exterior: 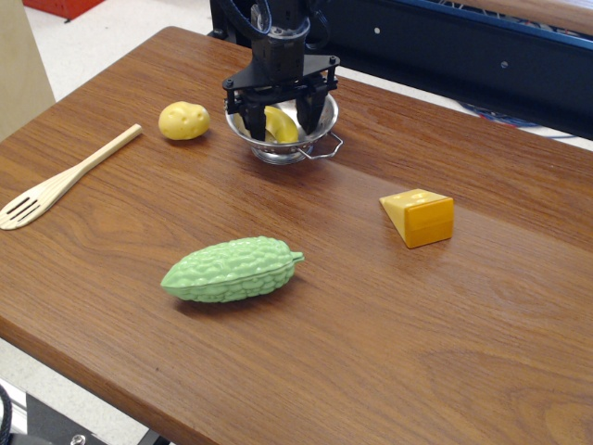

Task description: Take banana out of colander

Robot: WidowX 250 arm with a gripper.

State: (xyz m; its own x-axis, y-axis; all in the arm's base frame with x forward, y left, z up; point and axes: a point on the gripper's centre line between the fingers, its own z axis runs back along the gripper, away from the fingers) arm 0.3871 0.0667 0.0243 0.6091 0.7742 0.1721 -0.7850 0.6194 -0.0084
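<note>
The yellow banana (281, 124) lies inside the shiny steel colander (318, 140) at the back middle of the wooden table. My black gripper (280, 130) is lowered into the colander from above. Its two fingers stand either side of the banana, the left one (256, 124) and the right one (305, 115), with small gaps still showing. The jaws are open around the banana, and part of the banana is hidden behind the fingers.
A round yellow potato (183, 120) sits just left of the colander. A wooden slotted spatula (65, 179) lies at the far left. A green gourd (232, 269) lies in the front middle, and an orange cheese wedge (420, 217) sits to the right. A dark blue cabinet (463, 46) stands behind the table.
</note>
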